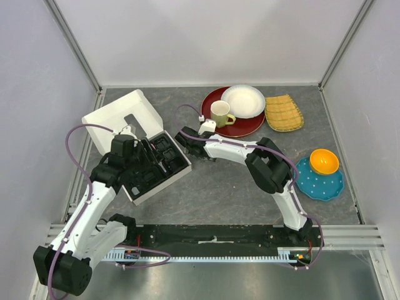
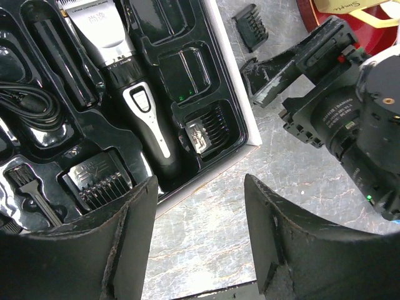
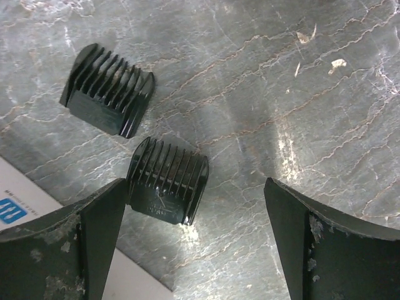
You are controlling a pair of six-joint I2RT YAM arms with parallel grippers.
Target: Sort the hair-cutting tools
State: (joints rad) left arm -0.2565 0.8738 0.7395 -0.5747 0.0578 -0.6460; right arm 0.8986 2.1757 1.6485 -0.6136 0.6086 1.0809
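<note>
**A:** Where is your clipper, and which way does it point?

**B:** The hair clipper lies in the black tray. In the left wrist view its long axis runs from upper left to lower right, with the silver blade end uppermost. The frame cuts off its tip, and I cannot read the print on the blade.

**A:** And your hands?

**B:** Your left gripper hovers at the tray's edge, fingers parted, holding nothing. Your right gripper is spread wide, also holding nothing, above the table. The near comb guard lies just beside one finger, with the far comb guard close behind it. The teeth of both point toward the top of the view. The near one's stamped mark is unreadable. A blue label on the white box is cut off.
</note>
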